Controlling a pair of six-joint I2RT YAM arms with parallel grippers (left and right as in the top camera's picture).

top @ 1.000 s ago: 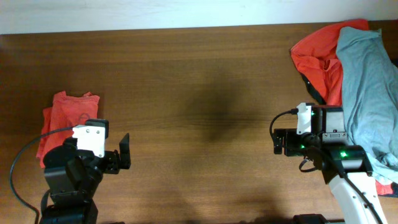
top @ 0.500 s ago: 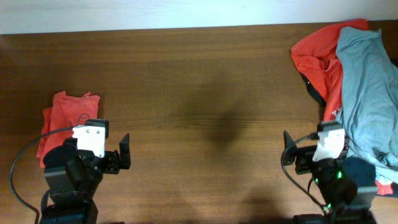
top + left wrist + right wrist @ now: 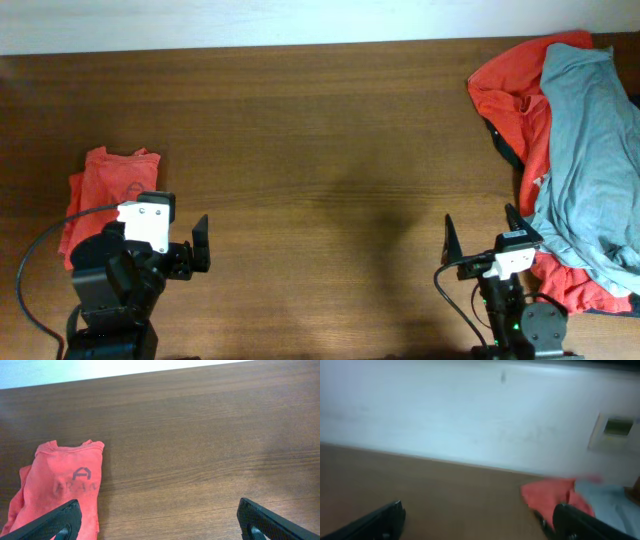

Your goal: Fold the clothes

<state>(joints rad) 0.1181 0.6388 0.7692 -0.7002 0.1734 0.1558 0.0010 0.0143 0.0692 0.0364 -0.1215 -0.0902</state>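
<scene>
A folded orange-red T-shirt (image 3: 105, 185) with a dark chest print lies at the left; it also shows in the left wrist view (image 3: 60, 485). My left gripper (image 3: 165, 242) is open and empty just in front of it, one finger over the shirt's near edge (image 3: 160, 527). At the far right, a crumpled orange-red T-shirt (image 3: 510, 90) lies under a light grey-blue T-shirt (image 3: 590, 150). My right gripper (image 3: 482, 232) is open and empty beside the pile's left edge, near the front. Its wrist view is blurred and shows the orange-red cloth (image 3: 552, 497) ahead on the right.
The brown wooden table (image 3: 330, 150) runs back to a white wall (image 3: 470, 420). A wall plate (image 3: 615, 427) shows on that wall. The pile at the right runs out of the overhead view's right edge.
My right arm has risen a little and now points at the back wall. The left arm and the clothes have not moved.
</scene>
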